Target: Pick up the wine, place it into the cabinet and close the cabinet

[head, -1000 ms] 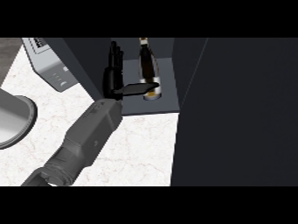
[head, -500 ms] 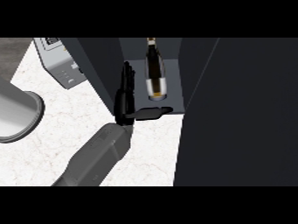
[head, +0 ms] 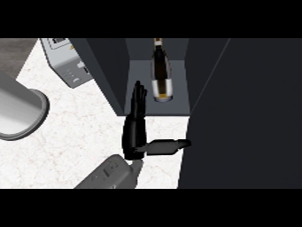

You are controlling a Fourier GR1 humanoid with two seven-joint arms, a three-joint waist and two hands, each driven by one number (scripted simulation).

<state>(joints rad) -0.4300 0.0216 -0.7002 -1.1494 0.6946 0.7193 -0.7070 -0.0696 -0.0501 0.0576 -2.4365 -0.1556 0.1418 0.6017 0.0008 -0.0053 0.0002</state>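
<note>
Dark wine bottle (head: 161,75), gold-banded, sits inside the cabinet (head: 140,80); left hand (head: 133,137) fingers (head: 139,95) straight, holding nothing.

The left hand (head: 135,133) pulls back out of the cabinet (head: 110,73), now clear of the wine (head: 161,77), fingers straightened at the cabinet's front edge.

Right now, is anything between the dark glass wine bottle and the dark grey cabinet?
Nothing visible: the dark glass wine bottle already stands inside the open dark grey cabinet. The black left hand, open, is just left of the bottle and nearer the robot, with nothing between them.
</note>
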